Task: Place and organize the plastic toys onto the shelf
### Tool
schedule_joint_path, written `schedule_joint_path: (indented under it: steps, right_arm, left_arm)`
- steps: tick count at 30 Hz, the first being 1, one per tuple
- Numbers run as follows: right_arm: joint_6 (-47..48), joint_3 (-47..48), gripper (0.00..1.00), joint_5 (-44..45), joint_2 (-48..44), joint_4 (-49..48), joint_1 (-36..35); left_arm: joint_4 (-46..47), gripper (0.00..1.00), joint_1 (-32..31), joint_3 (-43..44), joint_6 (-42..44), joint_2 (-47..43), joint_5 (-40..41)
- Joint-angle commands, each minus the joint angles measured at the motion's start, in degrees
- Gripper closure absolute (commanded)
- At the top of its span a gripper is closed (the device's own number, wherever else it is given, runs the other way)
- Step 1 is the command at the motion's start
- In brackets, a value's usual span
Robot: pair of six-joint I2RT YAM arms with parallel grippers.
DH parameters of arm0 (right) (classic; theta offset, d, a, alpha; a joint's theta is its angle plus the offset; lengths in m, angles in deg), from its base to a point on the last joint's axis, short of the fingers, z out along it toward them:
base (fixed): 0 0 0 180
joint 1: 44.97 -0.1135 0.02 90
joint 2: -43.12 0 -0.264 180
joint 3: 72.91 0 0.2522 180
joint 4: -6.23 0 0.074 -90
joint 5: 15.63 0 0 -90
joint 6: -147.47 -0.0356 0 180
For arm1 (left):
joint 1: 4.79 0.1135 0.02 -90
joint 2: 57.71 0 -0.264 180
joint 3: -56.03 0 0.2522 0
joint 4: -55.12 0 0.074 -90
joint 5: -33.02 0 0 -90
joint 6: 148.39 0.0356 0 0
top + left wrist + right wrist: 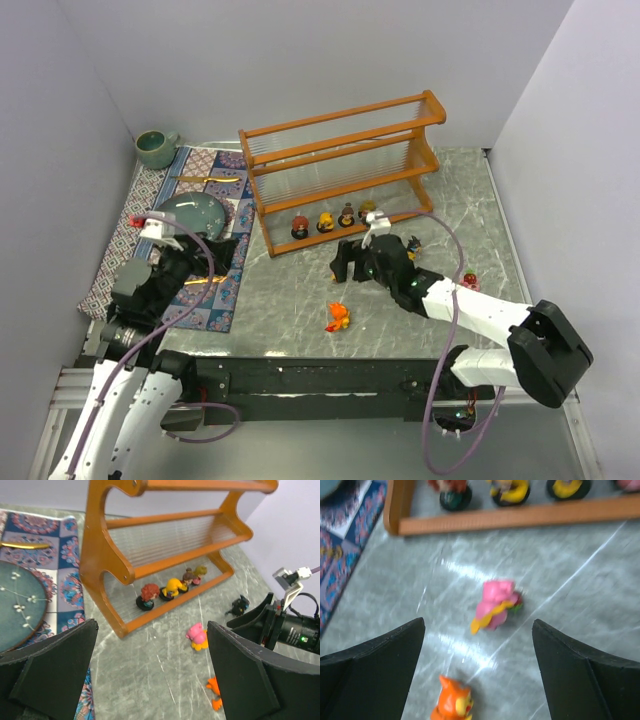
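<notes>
Bare worktop (290, 290) open btw shelf (340, 165) front rail & arm bases; mat (215, 300) along left. Four toys (325, 223) in row on shelf's bottom tier, round dark bases. Right tool (348, 264) jaws apart above pink toy (495, 605), tipped over on worktop, unseen in top view. Orange toy (338, 317) nearer bases. Left tool (152, 629) apart, empty.

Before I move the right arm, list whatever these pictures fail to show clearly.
- Pink toy: hidden in the top view beneath the right gripper.
- Shelf toys: right wrist view, cut by the top edge, blurred.
- Orange toy: left wrist view, half behind a finger of the left gripper.
- Red toy: top view, too small to identify.
</notes>
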Motion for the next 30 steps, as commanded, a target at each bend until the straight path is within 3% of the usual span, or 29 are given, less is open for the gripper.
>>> schedule_joint_path:
  steps: [1,9,25,30]
  right_arm:
    - [-2.37,-3.62,0.06,-1.34,-3.01,-0.52,-1.85]
    - [-4.57,-6.63,0.06,-0.38,-6.8,0.01,-1.85]
    - [-2.29,-4.86,0.08,-6.7,-0.56,-4.3,-1.41]
    - [-1.67,-5.39,0.08,-5.83,-2.75,-3.6,-1.41]
  left_arm:
    - [1.42,0.03,0.36,1.54,0.83,3.15,-5.28]
    - [0.36,0.03,0.53,2.68,0.92,7.28,-7.49]
    - [2.91,0.03,-0.16,2.07,0.48,10.18,-15.05]
    - [1.69,0.03,-7.52,2.68,-0.66,11.77,-10.32]
